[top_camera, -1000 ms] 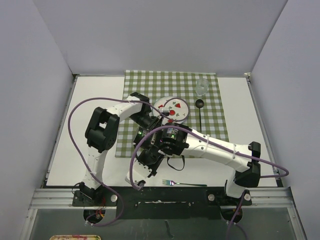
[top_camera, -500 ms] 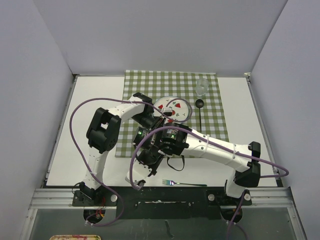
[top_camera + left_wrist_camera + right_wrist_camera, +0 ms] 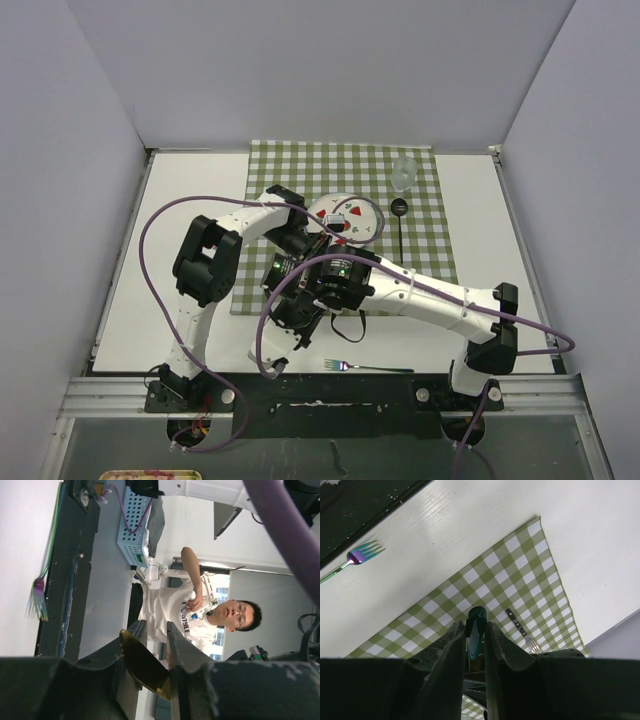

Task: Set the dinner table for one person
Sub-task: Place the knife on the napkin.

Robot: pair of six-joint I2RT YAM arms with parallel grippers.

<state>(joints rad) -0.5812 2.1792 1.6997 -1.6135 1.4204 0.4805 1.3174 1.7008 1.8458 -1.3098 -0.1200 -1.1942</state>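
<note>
The dinner table (image 3: pixel 190 230) carries a green-and-white checked cloth (image 3: pixel 320 165). On the cloth lie a plate (image 3: pixel 352 218) with red marks, a clear glass (image 3: pixel 403 173) and a black spoon (image 3: pixel 399 228). Both wrists meet over the cloth's near left part, beside the plate. My left gripper (image 3: pixel 155 625) is shut on a dark golden serrated knife blade (image 3: pixel 142 665), which lies slanted across its jaws. My right gripper (image 3: pixel 474 626) is shut on a teal handle (image 3: pixel 476 614) above the cloth. Whether blade and handle are one piece I cannot tell.
An iridescent fork (image 3: pixel 365 367) lies on the bare white top near the front edge, also in the right wrist view as the fork (image 3: pixel 355 557). A second, silver fork (image 3: pixel 520 630) rests on the cloth beyond the right fingers. Purple cables loop over both arms.
The left arm has edged slightly toward the plate and the right wrist has shifted a little to the left. Plate, glass, spoon and fork have stayed put.
</note>
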